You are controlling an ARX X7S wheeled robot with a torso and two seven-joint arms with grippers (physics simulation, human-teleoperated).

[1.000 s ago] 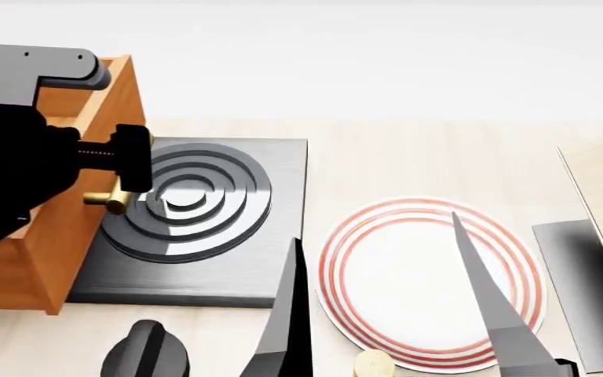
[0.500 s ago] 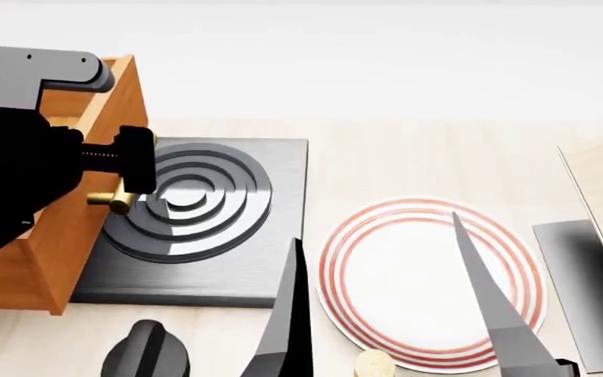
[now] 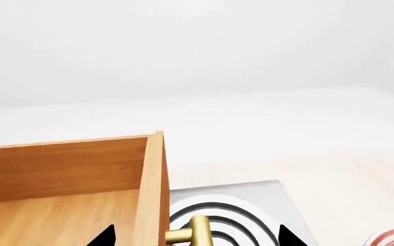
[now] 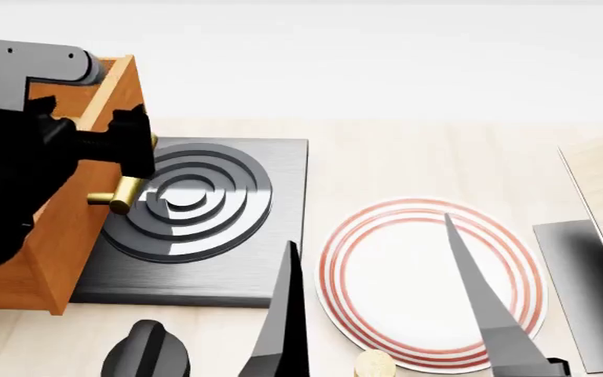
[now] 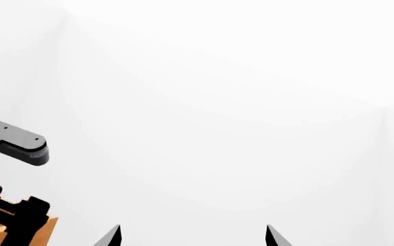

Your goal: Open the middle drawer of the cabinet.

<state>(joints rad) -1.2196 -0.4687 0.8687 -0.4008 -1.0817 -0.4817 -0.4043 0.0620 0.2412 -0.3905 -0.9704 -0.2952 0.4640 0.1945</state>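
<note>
So the left claw (image 4: 123, 161) is open at the brass handle (image 4: 123, 194) of the drawer (image 4: 71, 228), which sits pulled out beside the stove plate (image 4: 191, 228). Right claw (image 4: 385, 314) hangs wide over the striped plate (image 4: 385, 267).

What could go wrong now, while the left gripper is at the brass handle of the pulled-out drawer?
1. In the left wrist view the brass handle sits between widely spaced fingertips, so the left gripper may not be clamped and could slip off.
2. The drawer already overhangs the stove plate; further pulling may bring the handle or fingers against its raised rings.
3. The right gripper hangs over the striped plate, and the knob is near; arm motion might bump them.
</note>
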